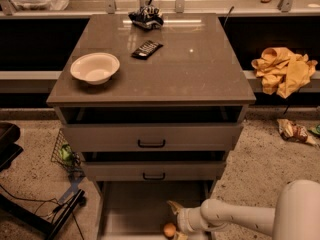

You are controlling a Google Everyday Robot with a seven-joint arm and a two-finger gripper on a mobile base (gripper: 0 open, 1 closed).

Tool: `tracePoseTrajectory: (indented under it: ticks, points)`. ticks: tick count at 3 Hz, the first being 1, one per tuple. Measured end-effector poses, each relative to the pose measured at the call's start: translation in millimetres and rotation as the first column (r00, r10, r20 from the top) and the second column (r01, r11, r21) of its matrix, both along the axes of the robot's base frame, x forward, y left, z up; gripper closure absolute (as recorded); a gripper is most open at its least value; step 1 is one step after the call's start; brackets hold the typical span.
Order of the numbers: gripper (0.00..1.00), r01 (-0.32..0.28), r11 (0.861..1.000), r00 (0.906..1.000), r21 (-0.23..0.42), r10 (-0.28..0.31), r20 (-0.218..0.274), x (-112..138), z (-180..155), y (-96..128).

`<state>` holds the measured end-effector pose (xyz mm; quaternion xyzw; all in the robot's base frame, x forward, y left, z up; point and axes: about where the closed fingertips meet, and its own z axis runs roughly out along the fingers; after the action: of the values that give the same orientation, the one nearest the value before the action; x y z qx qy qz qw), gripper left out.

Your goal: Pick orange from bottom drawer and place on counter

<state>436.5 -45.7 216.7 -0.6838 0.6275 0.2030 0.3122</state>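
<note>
As the camera looks down from the front: a three-drawer cabinet fills the middle of the view, standing on a speckled floor.
Counter: the counter (200, 74) is a glossy grey-brown top.
On the counter: a white bowl (95, 67) sits near the left edge, a flat dark object (147, 49) lies behind it toward the middle, and a dark bundle (145, 17) rests at the back edge.
Upper drawers: the top drawer (190, 136) and the middle drawer (115, 170) each have a black bar handle, and both are pulled out a little.
Bottom drawer: the bottom drawer (132, 209) is pulled well out, showing its pale floor.
Orange: the orange (170, 229) lies on the drawer floor near the front right, at the lower edge of the view.
Arm: a white arm (235, 216) reaches in low from the right.
Gripper: the gripper (176, 222) is inside the bottom drawer, just beside the orange, with its two fingers spread apart and nothing held; whether a finger touches the fruit cannot be told.
Surroundings: a yellow cloth (283, 70) lies on a ledge to the right, with a crumpled packet (294, 131) on the floor below it.
</note>
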Motion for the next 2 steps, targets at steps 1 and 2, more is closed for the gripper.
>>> tracePoseTrajectory:
  ticks: [1,2]
  points:
    - [0.00,-0.028,1.000,0.9992,0.002,0.028,-0.028,-2,-31,12]
    - [0.00,-0.045,0.999,0.9975,-0.009,0.045,-0.054,-5,-54,18]
